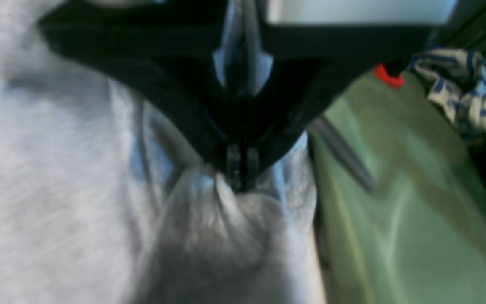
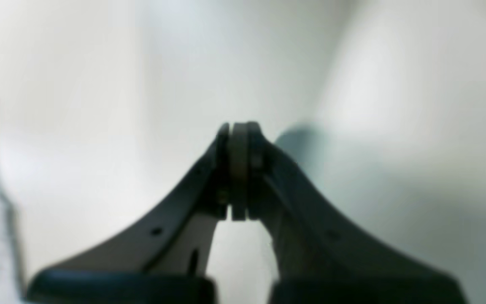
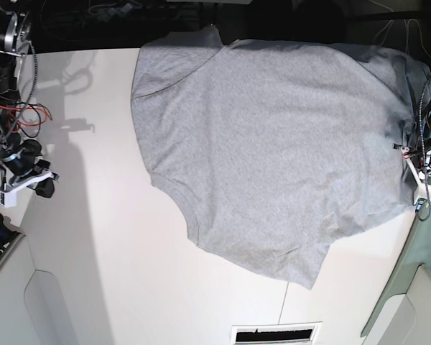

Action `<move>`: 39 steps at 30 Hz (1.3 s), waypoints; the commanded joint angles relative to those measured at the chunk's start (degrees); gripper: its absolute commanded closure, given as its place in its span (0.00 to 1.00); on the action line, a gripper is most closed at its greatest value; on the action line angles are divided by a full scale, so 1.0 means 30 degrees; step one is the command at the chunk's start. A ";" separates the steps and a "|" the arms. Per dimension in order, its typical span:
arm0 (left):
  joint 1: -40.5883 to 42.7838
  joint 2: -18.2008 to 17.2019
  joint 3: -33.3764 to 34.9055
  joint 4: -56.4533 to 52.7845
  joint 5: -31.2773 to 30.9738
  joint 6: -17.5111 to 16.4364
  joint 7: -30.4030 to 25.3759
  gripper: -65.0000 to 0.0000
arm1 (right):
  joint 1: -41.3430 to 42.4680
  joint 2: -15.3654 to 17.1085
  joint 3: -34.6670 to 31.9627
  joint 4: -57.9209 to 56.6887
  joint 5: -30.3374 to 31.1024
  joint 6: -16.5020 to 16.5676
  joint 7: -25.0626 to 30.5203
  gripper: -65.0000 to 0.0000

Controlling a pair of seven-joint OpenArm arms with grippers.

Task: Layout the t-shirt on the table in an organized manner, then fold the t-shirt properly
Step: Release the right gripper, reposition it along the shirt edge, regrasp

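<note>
The light grey t-shirt (image 3: pixel 273 151) lies spread over the far and right part of the white table (image 3: pixel 93 251), blank side up with no lettering showing. One edge reaches the table's right side. There my left gripper (image 1: pixel 242 182) is shut on a bunched fold of the t-shirt (image 1: pixel 209 228); in the base view the left gripper (image 3: pixel 416 164) sits at the shirt's right edge. My right gripper (image 2: pixel 238 131) is shut with nothing in it, over bare table (image 2: pixel 352 84). In the base view the right gripper (image 3: pixel 34 180) is at the far left, well away from the shirt.
A grey-green panel (image 1: pixel 395 202) borders the table on the right, with a blue-and-white striped cloth (image 1: pixel 466 88) and a red part (image 1: pixel 388 77) beyond it. A slotted vent (image 3: pixel 275 334) sits at the table's front edge. Loose wires (image 3: pixel 14 111) hang at the left.
</note>
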 commanded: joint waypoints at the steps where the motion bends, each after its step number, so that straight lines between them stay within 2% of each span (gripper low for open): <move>1: -0.0066 0.0102 0.0058 0.0262 -0.1035 -0.0998 -0.0036 1.00 | 0.0517 -0.0117 0.0051 0.0729 0.0277 0.0219 0.0182 1.00; 6: -0.0066 0.0102 0.0058 0.0437 -0.1042 -0.0991 -0.0313 1.00 | 0.0517 -0.2339 -0.0379 0.2361 0.0291 0.0211 -0.0852 1.00; 12: -0.0058 0.0102 0.0058 0.0430 -0.1035 -0.0991 -0.0372 1.00 | 0.0525 -0.4473 -0.3643 0.3126 -0.0044 0.0204 -0.0874 1.00; 18: -0.0058 0.0102 0.0058 0.0430 -0.1035 -0.0984 -0.0736 1.00 | 0.0517 -0.6258 -0.6761 0.3155 -0.1246 0.0124 -0.0860 1.00; 20: -0.0058 0.0102 0.0058 0.0430 -0.1035 -0.0991 -0.0736 1.00 | 0.0517 -0.6703 -0.7220 0.3147 -0.1749 0.0109 -0.0860 1.00; 23: -0.0058 0.0102 0.0058 0.0430 -0.1027 -0.0984 -0.0729 1.00 | 0.0503 -0.7162 -0.7366 0.3089 -0.3738 -0.0342 -0.0874 1.00; 26: -0.0058 0.0102 0.0058 0.0430 -0.1027 -0.0991 -0.0729 1.00 | 0.0510 -0.7104 -0.7359 0.2681 -0.4954 -0.0648 -0.0867 1.00; 29: -0.0058 0.0102 0.0058 0.0430 -0.1027 -0.0991 -0.0714 1.00 | 0.0510 -0.6521 -0.7359 0.1603 -0.5100 -0.0991 -0.0874 1.00; 37: -0.0066 0.0095 0.0058 0.0437 -0.1056 -0.0998 0.0291 1.00 | 0.0466 -0.2994 -0.7359 0.0568 -0.4699 -0.1005 -0.0539 1.00; 39: -0.0058 0.0102 0.0058 0.0437 -0.1574 -0.1661 0.0933 1.00 | 0.0459 -0.2186 -0.7351 0.0568 -0.4138 -0.1005 -0.0357 1.00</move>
